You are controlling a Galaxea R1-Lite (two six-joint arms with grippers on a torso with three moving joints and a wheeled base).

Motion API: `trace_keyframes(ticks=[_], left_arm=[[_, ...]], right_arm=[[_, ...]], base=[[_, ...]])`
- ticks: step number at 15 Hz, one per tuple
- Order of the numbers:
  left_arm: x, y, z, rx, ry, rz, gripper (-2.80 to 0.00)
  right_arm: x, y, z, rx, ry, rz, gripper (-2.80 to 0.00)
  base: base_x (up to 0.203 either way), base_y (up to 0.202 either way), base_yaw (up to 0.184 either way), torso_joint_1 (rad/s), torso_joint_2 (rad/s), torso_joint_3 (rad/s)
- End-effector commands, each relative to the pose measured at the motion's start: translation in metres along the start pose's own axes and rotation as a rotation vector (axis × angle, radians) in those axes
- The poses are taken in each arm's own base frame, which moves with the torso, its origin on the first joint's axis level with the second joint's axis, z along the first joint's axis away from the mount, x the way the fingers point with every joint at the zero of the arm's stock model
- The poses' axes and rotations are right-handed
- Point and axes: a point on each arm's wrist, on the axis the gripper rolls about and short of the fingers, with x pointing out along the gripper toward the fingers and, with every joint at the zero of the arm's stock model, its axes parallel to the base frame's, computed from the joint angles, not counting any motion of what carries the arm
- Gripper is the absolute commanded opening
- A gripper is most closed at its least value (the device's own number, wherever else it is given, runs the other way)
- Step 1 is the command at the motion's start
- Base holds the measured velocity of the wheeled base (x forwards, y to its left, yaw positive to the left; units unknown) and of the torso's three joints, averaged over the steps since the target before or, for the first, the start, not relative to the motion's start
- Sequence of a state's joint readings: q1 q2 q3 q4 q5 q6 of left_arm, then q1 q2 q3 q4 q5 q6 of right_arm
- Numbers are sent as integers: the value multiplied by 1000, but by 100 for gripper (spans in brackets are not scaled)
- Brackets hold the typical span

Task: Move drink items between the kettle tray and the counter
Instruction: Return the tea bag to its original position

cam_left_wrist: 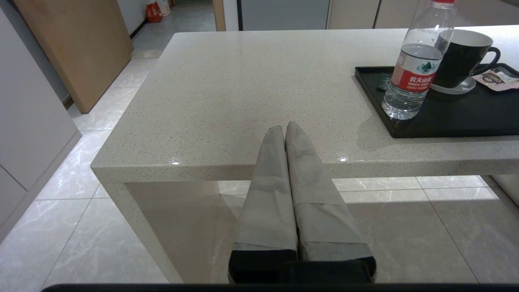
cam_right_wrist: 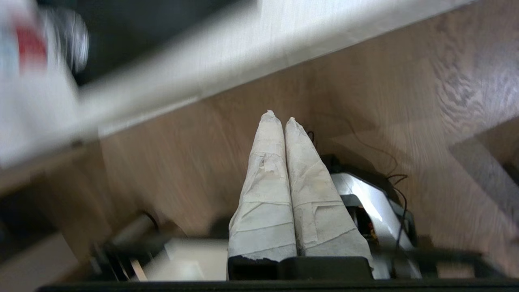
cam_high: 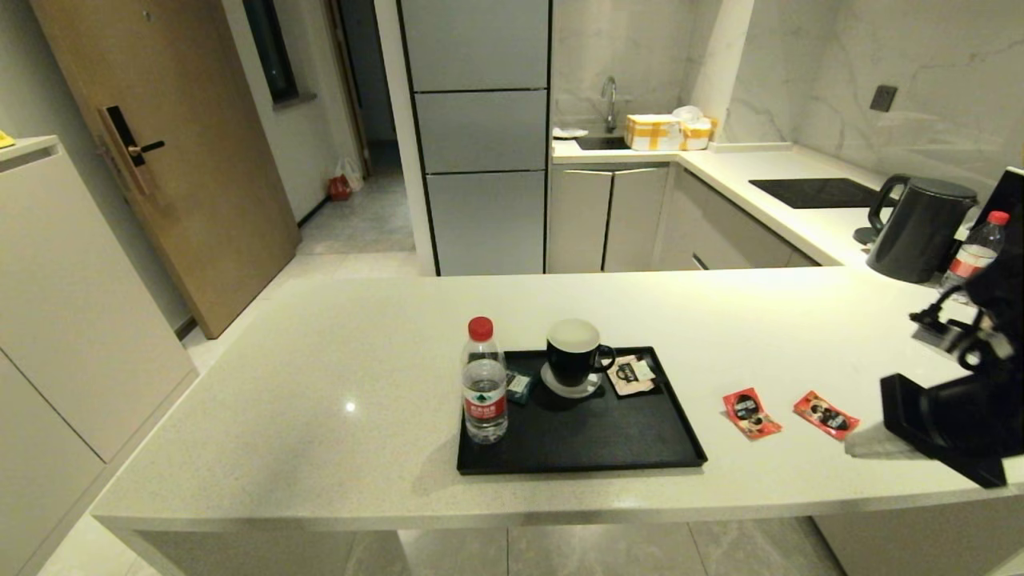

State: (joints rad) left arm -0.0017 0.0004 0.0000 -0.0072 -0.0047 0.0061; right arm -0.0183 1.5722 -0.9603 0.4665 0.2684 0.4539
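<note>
Two red sachets (cam_high: 750, 413) lie on the worktop (cam_high: 320, 416) beside the tray (cam_high: 592, 460); bottle (cam_high: 485, 382) and mug (cam_high: 574, 355) crowd it. Right gripper (cam_right_wrist: 279, 117) clenched, empty; left gripper (cam_left_wrist: 284, 127) clenched.

Head camera high, looking forward and down over the worktop (cam_high: 336, 376), left wrist camera low at its near edge, sharing tray (cam_left_wrist: 446, 121) and bottle (cam_left_wrist: 413, 69), right wrist camera close, blurred, facing wood
</note>
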Motion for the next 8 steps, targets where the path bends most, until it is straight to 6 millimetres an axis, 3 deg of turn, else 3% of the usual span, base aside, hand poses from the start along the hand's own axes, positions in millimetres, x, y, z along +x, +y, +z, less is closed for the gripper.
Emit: trace_keyframes(ticks=[1, 4, 5, 8], left_arm=[[0, 0, 0, 0, -1, 0, -280], [0, 0, 0, 0, -1, 0, -280], [0, 0, 0, 0, -1, 0, -280], [0, 0, 0, 0, -1, 0, -280]], right_arm=[[76, 5, 68, 89, 78, -80, -280], [134, 7, 128, 193, 24, -172, -280], [145, 9, 142, 212, 6, -194, 0], [203, -5, 159, 288, 9, -307, 0]], base=[[0, 0, 0, 0, 0, 0], [0, 0, 0, 0, 0, 0], [0, 0, 0, 0, 0, 0], [0, 0, 0, 0, 0, 0]])
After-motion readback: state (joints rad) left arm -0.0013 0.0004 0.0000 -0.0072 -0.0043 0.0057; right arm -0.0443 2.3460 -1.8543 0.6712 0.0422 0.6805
